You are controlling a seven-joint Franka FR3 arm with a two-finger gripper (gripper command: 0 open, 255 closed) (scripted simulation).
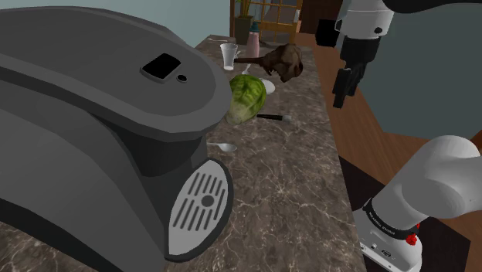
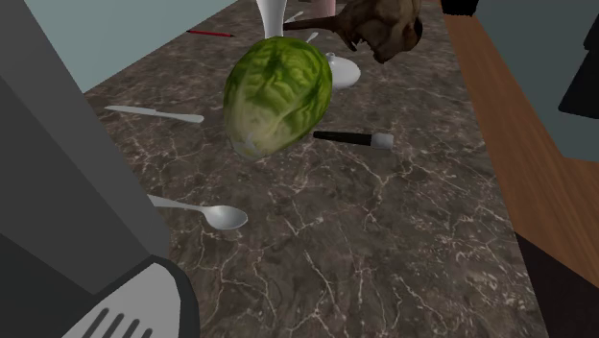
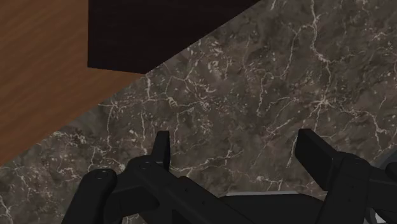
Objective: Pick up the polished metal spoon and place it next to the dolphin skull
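The metal spoon (image 1: 224, 146) (image 2: 216, 214) lies flat on the dark marble counter (image 1: 286, 178), its handle running under the big grey machine (image 1: 100, 131). The brown dolphin skull (image 1: 287, 60) (image 2: 384, 29) rests at the counter's far end, beyond a green cabbage (image 1: 246, 98) (image 2: 278, 93). My black gripper (image 1: 339, 99) hangs high above the counter's edge on the shoulder view's right, well apart from the spoon and level with the cabbage. In the wrist view the gripper (image 3: 238, 153) is open over bare marble, with nothing between its fingers (image 3: 161, 149).
A black-handled brush (image 1: 270, 117) (image 2: 353, 139) lies beside the cabbage. A white dish (image 2: 344, 72), a clear glass (image 1: 229, 56) and a pink bottle (image 1: 252, 42) stand near the skull. A pale knife (image 2: 154, 113) lies by the machine. Wooden floor (image 3: 44, 70) runs beside the counter.
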